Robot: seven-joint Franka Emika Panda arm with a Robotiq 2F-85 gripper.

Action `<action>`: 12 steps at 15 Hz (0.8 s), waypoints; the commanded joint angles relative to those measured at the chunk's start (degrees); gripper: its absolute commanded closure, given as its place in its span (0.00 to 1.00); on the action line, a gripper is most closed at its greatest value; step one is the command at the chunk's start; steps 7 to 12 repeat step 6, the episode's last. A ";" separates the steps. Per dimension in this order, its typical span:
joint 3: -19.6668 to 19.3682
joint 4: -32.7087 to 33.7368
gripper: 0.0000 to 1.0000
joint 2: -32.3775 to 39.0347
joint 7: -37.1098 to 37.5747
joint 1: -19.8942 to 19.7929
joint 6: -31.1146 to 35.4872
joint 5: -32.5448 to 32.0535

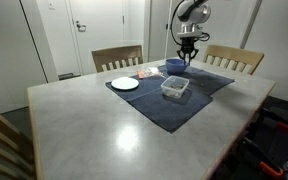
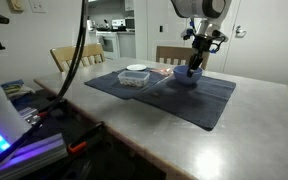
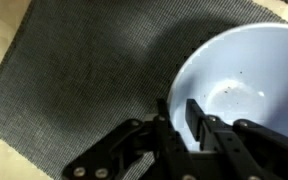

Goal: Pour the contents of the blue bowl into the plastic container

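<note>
The blue bowl (image 1: 173, 66) sits on the dark cloth mat (image 1: 174, 110) at the far side of the table, and it shows in both exterior views (image 2: 184, 77). In the wrist view the bowl (image 3: 239, 80) looks pale blue inside, with a few small dark crumbs. My gripper (image 3: 177, 105) straddles the bowl's rim, one finger inside and one outside, partly open and still opening. It reaches down from above (image 1: 188, 60) (image 2: 193, 68). The clear plastic container (image 1: 175, 88) stands on the mat beside the bowl, on the near side, and it appears in the other exterior view too (image 2: 136, 75).
A flat white plate (image 1: 125, 84) lies at the mat's left corner, with small orange items (image 1: 144, 74) next to it. Two wooden chairs (image 1: 117, 57) (image 1: 234, 58) stand behind the table. The grey tabletop (image 1: 94, 130) extends in front of the mat.
</note>
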 commanded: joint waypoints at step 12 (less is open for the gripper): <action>-11.45 -22.79 0.07 -20.00 0.27 8.93 -0.94 6.18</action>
